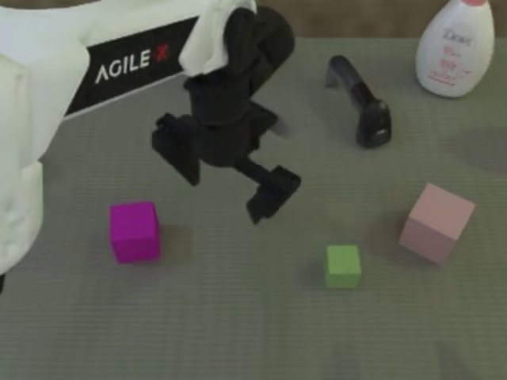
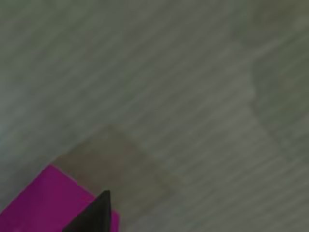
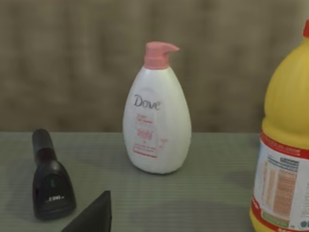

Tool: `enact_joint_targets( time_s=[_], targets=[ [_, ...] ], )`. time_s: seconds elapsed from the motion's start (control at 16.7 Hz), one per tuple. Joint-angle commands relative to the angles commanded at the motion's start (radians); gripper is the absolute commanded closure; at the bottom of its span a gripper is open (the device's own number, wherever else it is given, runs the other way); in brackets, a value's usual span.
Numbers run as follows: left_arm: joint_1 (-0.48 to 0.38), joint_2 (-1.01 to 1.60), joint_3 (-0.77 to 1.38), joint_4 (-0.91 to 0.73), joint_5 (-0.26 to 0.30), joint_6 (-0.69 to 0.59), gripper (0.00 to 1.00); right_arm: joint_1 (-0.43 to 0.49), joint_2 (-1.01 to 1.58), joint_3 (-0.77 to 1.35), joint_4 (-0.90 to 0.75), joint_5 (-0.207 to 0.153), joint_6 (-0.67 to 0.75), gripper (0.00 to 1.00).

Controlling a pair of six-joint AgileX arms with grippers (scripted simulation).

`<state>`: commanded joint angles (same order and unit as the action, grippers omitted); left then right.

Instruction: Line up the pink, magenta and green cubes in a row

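Note:
The vivid magenta cube (image 1: pixel 135 230) sits at the table's left. The small light green cube (image 1: pixel 342 265) lies right of centre near the front. The larger pale pink cube (image 1: pixel 436 222) stands farther right, turned at an angle. My left gripper (image 1: pixel 224 198) hangs open above the middle of the table, right of the magenta cube, with nothing between its fingers. In the left wrist view one dark fingertip (image 2: pixel 94 217) overlaps the magenta cube (image 2: pixel 38 205). My right gripper (image 3: pixel 137 224) is outside the top view, parked and open, with one fingertip (image 3: pixel 91 215) showing.
A black handheld scanner (image 1: pixel 360 103) lies at the back, right of centre. A white Dove pump bottle (image 1: pixel 455 43) stands at the back right corner. A yellow bottle (image 3: pixel 285 145) shows only in the right wrist view, beside the Dove bottle (image 3: pixel 157 121).

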<state>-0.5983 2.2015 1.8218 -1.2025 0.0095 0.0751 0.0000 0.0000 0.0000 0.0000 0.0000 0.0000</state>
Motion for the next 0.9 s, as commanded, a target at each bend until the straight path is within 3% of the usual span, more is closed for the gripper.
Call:
enact_joint_targets(
  time_s=[0.24,0.42,0.6,0.9],
  targets=[
    [0.145,-0.11,-0.197,0.069,-0.003,-0.328,0.0,0.0,0.0,0.0,0.0,0.0,0.0,0.0],
    [0.23,-0.185,-0.306,0.118,-0.007,-0.482,0.0,0.0,0.0,0.0,0.0,0.0,0.0,0.0],
    [0.269,-0.223,-0.355,0.143,-0.008,-0.542,0.0,0.0,0.0,0.0,0.0,0.0,0.0,0.0],
    [0.265,-0.218,-0.355,0.144,-0.008,-0.541,0.0,0.0,0.0,0.0,0.0,0.0,0.0,0.0]
  ],
)
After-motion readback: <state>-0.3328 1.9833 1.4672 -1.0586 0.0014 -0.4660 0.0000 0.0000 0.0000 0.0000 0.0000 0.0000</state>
